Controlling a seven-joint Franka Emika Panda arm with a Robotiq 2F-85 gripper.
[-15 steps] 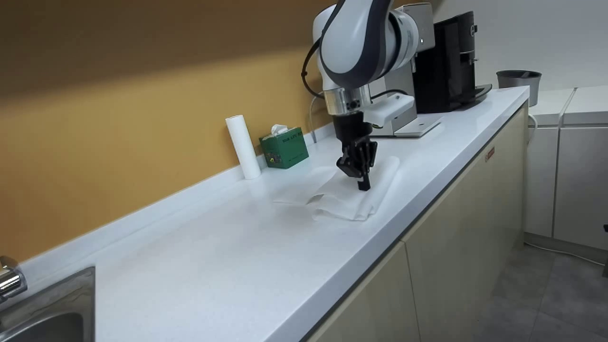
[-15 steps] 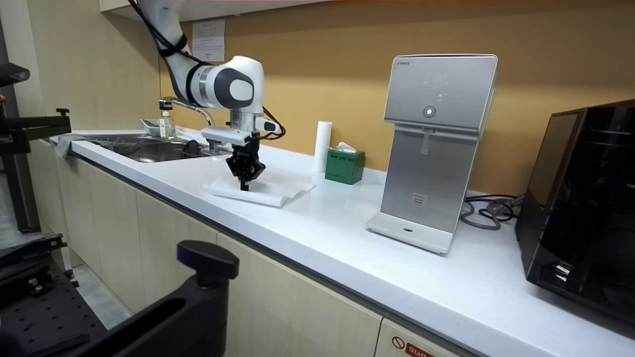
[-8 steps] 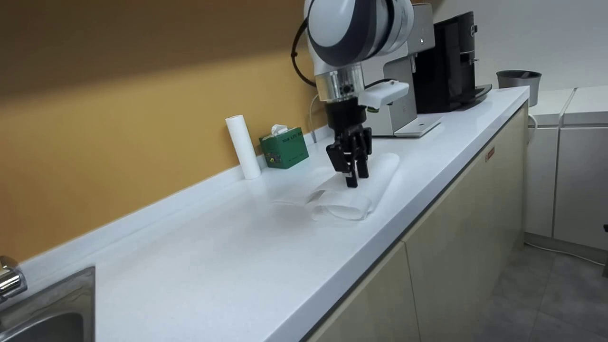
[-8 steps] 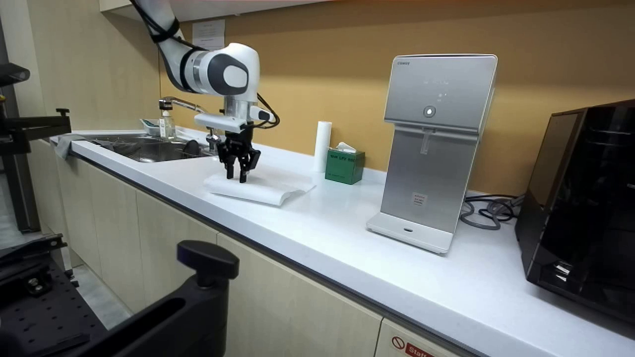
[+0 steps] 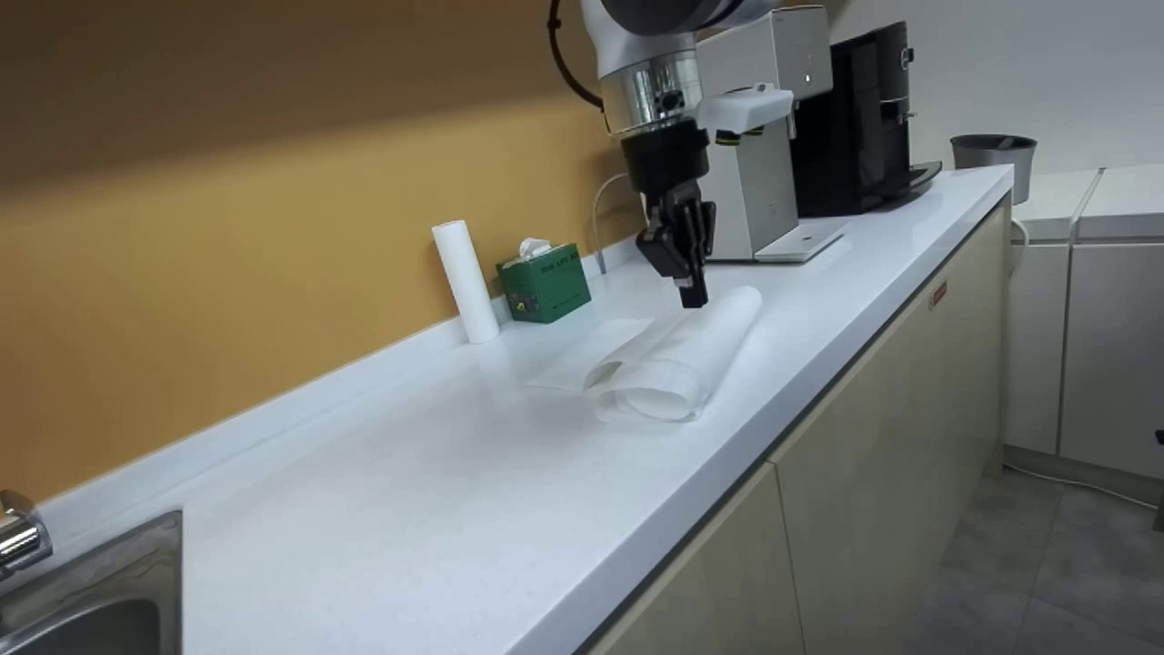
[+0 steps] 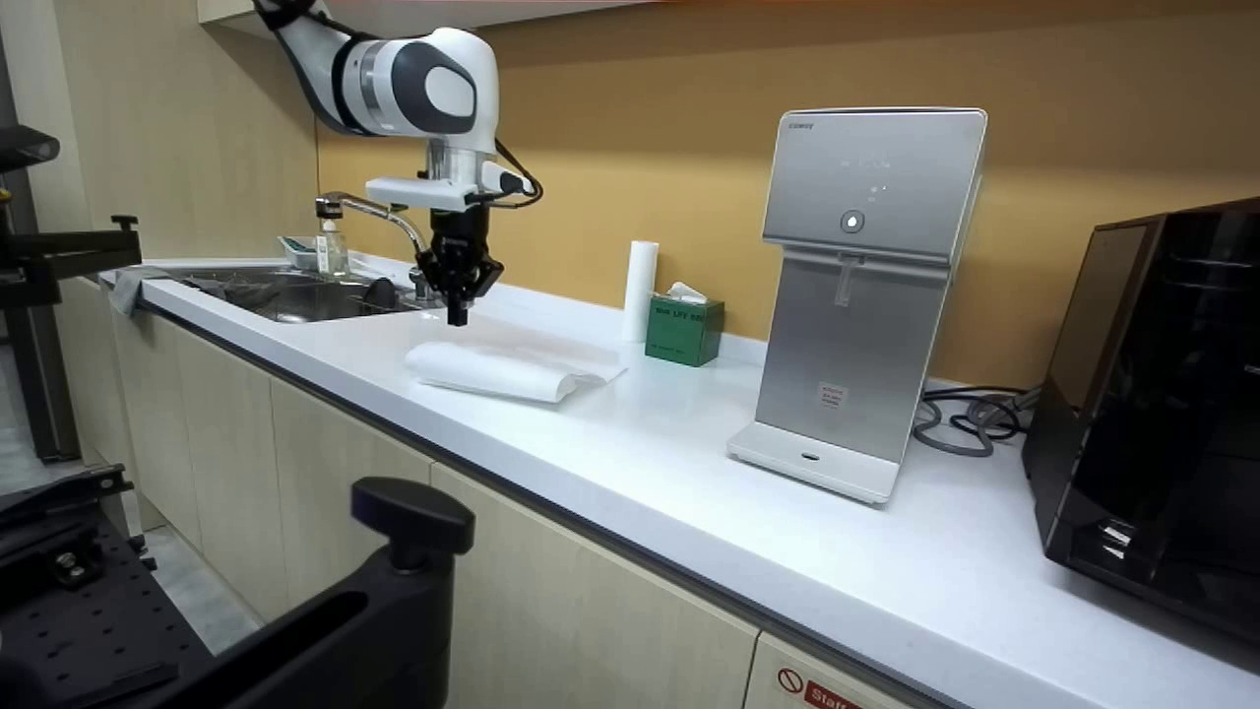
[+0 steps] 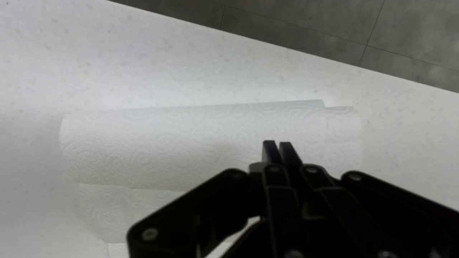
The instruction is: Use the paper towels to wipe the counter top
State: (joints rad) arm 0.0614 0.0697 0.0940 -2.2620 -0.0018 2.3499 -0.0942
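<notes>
Jaws: nearly together, just a sliver of gap between the tips in my wrist view, nothing pinched; the gripper points down, with air under it by my reading of both exterior views.
Paper towels: beneath the jaws, resting on the counter top, curled into a soft roll.
Long axis: roughly along the front edge; the tips seem to stand over the half nearer the sink, so the longer stretch runs from the jaws toward the silver machine.
Tip line: also along that axis, so from here I judge the jaws would pinch lengthwise rather than straddle the roll.
Loose flap: a flat layer on the wall side of the jaws, partly hidden from my wrist view by the gripper.
Front edge: beyond the jaws, on the side away from the wall.
Arm: one only, so I have no choice of reach.
Next call: to grip, I'd want the jaws turned about square to the roll, spread, then lowered to either side of it; to press and wipe, straight down might do.
Watch: bare tips may skid on the curl or unroll it before the paper moves.
</notes>
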